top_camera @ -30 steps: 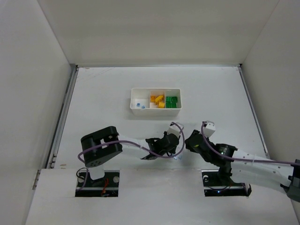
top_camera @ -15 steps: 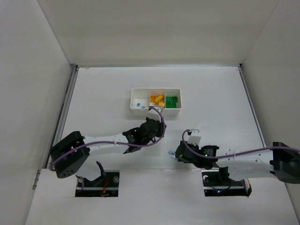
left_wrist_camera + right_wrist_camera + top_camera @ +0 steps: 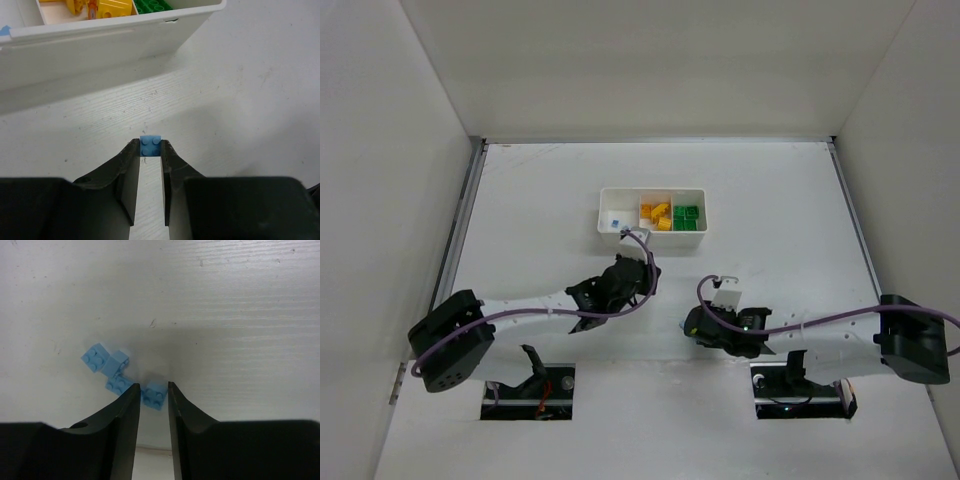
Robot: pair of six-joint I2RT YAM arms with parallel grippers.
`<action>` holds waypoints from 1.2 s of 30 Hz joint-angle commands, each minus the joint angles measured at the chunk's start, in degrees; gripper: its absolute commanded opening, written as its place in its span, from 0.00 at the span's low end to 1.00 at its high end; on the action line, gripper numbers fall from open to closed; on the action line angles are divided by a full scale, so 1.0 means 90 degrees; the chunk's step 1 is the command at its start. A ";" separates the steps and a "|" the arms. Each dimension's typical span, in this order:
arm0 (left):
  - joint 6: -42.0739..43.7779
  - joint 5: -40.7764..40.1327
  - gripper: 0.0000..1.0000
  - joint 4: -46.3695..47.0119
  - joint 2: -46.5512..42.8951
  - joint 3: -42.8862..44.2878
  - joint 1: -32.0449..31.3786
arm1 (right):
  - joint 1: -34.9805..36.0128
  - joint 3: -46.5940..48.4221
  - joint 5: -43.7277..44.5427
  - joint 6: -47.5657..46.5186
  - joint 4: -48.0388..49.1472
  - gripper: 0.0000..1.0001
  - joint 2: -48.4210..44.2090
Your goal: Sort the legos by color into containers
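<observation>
White rectangular plastic tray (image 3: 100, 45); yellow-orange plastic bricks (image 3: 656, 215); green plastic bricks (image 3: 687, 217); light-blue plastic bricks (image 3: 107, 362); white tabletop (image 3: 770, 200).

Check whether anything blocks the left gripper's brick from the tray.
Nothing visible does: bare table lies between the blue brick, pinched in the left gripper, and the tray, whose near wall it must clear.

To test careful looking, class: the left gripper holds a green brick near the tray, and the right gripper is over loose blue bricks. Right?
No: the brick in the left gripper is light blue, not green, as the left wrist view shows. It is near the tray, and the right gripper is over loose blue bricks.
</observation>
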 commanded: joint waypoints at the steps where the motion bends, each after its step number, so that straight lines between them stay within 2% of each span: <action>1: -0.0032 0.0016 0.16 0.0236 -0.0286 -0.0046 0.0067 | 0.0056 0.0127 -0.0071 0.0163 0.0069 0.30 0.0110; 6: -0.0042 -0.0043 0.16 0.0206 -0.0677 0.0022 0.0311 | 0.0056 0.0126 0.0172 0.0134 -0.0009 0.21 0.0149; 12: -0.0314 -0.0228 0.16 0.0158 -0.0912 0.0129 0.1130 | 0.0047 0.0292 0.0622 -0.0217 -0.0077 0.21 -0.0231; 18: -0.0530 -0.0219 0.16 0.0187 -0.0484 0.0499 0.1902 | -0.0041 0.0497 0.0993 -0.0812 0.0244 0.21 -0.0690; 24: -0.0306 -0.0179 0.19 0.0294 0.0493 0.1134 0.2342 | -0.0236 0.0702 0.1023 -0.1807 0.1453 0.21 -0.0671; 29: -0.0227 -0.0141 0.35 0.0314 0.1138 0.1574 0.2713 | -0.0665 0.0985 0.0808 -0.2764 0.2684 0.21 -0.0301; 32: -0.0286 -0.0140 0.45 0.0324 0.0954 0.1497 0.2714 | -0.1065 0.1239 0.0555 -0.3253 0.3270 0.21 0.0031; 36: -0.0286 -0.0141 0.42 0.0304 0.0136 0.0972 0.2568 | -0.1739 0.1746 0.0057 -0.3800 0.4042 0.21 0.0607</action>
